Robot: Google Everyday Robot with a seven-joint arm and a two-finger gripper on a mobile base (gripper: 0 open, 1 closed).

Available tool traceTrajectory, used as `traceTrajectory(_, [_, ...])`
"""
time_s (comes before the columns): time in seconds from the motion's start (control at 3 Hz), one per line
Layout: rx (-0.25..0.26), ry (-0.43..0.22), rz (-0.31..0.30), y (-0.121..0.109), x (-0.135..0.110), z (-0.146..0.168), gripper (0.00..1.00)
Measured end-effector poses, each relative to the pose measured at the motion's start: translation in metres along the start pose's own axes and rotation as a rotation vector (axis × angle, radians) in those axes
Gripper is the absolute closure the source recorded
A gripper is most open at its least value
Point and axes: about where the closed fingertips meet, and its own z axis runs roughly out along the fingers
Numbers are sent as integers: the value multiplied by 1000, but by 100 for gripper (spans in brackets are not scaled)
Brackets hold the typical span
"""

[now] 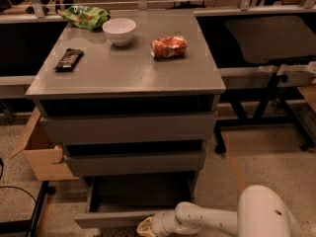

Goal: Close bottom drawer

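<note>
Single camera view, high vantage, facing front of cabinet, pitched down and forward. Cabinet top seen from above, fills upper middle of frame; drawer fronts foreshortened beneath. Close range: white arm enters at lower right corner (camera looks down on it). Bottom drawer low in frame, its open inside visible from above. Gripper at bottom edge, just before drawer's front panel, partly cut off. Floor either side; dark tables across top.
</note>
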Motion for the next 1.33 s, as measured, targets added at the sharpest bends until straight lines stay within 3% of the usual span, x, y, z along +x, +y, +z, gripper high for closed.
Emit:
traceTrajectory(0.67, [58,-59,-167,-62,-37,8,100])
traceTrajectory(1.0, [65,-65,-192,-79,-44,15,100])
traceTrajectory(1.33, [65,-66,-192,-78,-45,15,100])
